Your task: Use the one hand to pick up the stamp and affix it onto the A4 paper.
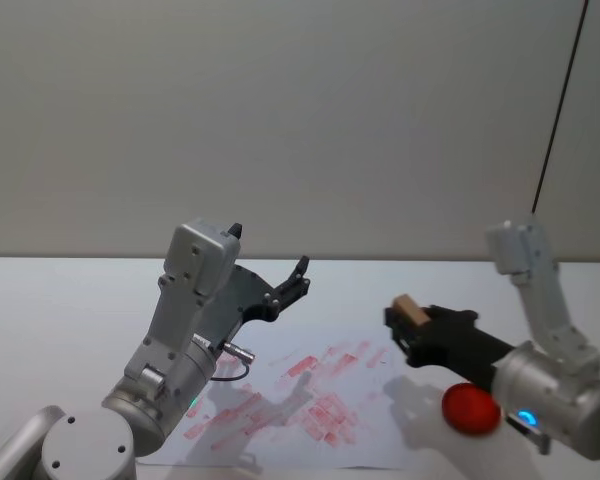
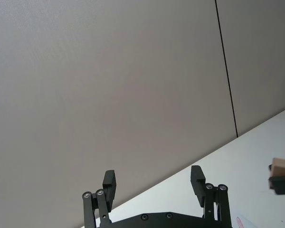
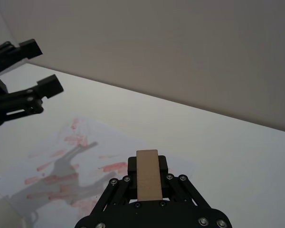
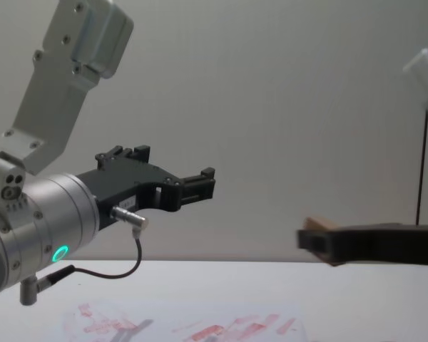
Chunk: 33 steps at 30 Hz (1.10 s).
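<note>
Gripping the stamp (image 3: 148, 174), the right gripper (image 3: 147, 176) is hovering in the air above the right part of the A4 paper (image 1: 310, 400), its jaws closed on the block's sides. That pale tan wooden block is lying with its long axis running along the fingers, pointing toward the far wall. Raised on the left, the left gripper (image 2: 154, 184) is holding its fingers wide apart, grasping nothing. Red prints are covering the sheet, and a red round object (image 1: 471, 408) is sitting beside it.

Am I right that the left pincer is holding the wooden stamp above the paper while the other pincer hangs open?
Not quite: the right pincer holds the stamp above the A4 paper, as the head view shows; the left pincer hangs open.
</note>
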Motion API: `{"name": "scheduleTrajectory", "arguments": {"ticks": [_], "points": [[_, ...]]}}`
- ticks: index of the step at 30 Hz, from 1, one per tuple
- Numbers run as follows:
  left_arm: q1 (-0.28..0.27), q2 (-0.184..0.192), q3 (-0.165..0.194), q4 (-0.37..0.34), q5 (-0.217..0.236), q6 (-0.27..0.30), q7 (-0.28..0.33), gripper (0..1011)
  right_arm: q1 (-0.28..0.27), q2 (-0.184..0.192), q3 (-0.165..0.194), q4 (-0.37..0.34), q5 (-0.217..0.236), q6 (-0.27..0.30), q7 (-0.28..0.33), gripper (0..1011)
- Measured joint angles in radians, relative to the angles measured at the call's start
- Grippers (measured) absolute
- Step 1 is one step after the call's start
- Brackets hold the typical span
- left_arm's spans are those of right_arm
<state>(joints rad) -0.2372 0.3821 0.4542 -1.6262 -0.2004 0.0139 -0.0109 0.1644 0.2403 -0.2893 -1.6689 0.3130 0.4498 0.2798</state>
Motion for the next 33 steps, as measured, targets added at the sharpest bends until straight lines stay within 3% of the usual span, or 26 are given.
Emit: {"name": "scheduleTrajectory", "arguments": {"ticks": [8, 16, 33], "points": [[0.0, 0.0, 0.0, 0.0, 0.0, 0.0, 0.0, 1002, -0.053, 0.067, 0.038, -0.045, 0.015, 0.002, -0.021, 220], [0.0, 0.0, 0.0, 0.0, 0.0, 0.0, 0.0, 1002, -0.1, 0.122, 0.062, -0.058, 0.002, -0.022, -0.029, 220], [0.0, 0.0, 0.0, 0.0, 0.0, 0.0, 0.0, 1003, -0.124, 0.147, 0.059, -0.01, -0.054, -0.053, -0.017, 220]]}}
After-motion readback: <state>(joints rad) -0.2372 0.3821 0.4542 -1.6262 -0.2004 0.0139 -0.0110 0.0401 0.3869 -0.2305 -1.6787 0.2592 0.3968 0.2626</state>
